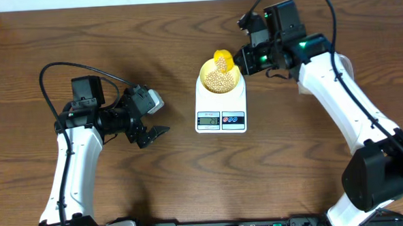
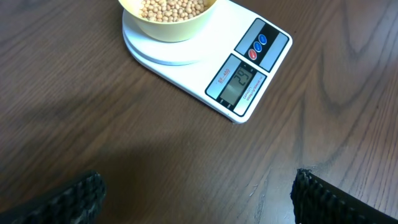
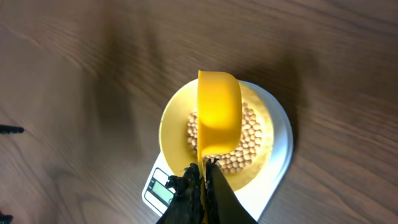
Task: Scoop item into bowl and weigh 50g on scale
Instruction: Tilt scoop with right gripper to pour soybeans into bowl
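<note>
Many small tan beans [image 3: 252, 140] sit in the pale yellow-green bowl [image 3: 168, 130], just ahead of and below the right gripper [image 3: 204, 177]. The bowl rests on the white scale [image 1: 219, 107]. Right jaws are pinched together on the thin handle of the yellow scoop [image 3: 219, 112], whose cup hangs over the beans. Left gripper [image 1: 153, 135] has its jaws wide apart and holds nothing, with the scale ahead of it, near but not touching.

Handling, judged: the beans are hard, light and rolly, so they bounce and scatter and move only by scoop. The scoop is stiff, light plastic; its handle end is the only sensible hold. The bowl is light and may slide if nudged.

Writing: the display [image 2: 239, 83] shows two digits, the first looks like 2, the second unclear. The small print beside it is unreadable. No brand legible.
</note>
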`<state>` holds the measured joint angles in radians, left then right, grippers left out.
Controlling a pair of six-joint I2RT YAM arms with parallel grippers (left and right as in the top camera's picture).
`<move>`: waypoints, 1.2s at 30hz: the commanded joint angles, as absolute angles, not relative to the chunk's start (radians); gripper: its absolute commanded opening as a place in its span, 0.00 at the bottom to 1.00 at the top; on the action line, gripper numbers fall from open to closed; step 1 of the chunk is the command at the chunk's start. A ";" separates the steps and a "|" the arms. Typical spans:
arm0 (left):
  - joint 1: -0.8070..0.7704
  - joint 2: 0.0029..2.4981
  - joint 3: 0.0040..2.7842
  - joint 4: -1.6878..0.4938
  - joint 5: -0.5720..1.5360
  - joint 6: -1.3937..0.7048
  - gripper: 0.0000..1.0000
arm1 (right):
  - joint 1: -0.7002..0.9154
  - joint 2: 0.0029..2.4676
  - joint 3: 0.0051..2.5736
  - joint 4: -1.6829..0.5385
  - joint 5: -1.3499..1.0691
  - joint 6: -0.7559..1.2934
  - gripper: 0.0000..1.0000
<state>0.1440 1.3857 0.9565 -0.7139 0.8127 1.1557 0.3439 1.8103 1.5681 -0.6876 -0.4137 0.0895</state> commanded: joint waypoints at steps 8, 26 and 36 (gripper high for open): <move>0.147 1.392 0.946 -0.717 0.818 1.154 0.98 | 0.355 1.760 1.591 -0.691 -0.394 0.054 0.01; 0.147 1.392 0.946 -0.717 0.818 1.154 0.98 | 0.405 1.716 1.591 -0.753 -0.300 -0.006 0.01; 0.147 1.392 0.946 -0.717 0.818 1.154 0.97 | 0.436 1.716 1.591 -0.752 -0.237 -0.041 0.01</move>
<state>0.1440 1.3857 0.9565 -0.7139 0.8127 1.1557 0.4324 1.7370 1.5696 -0.7509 -0.2623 -0.0093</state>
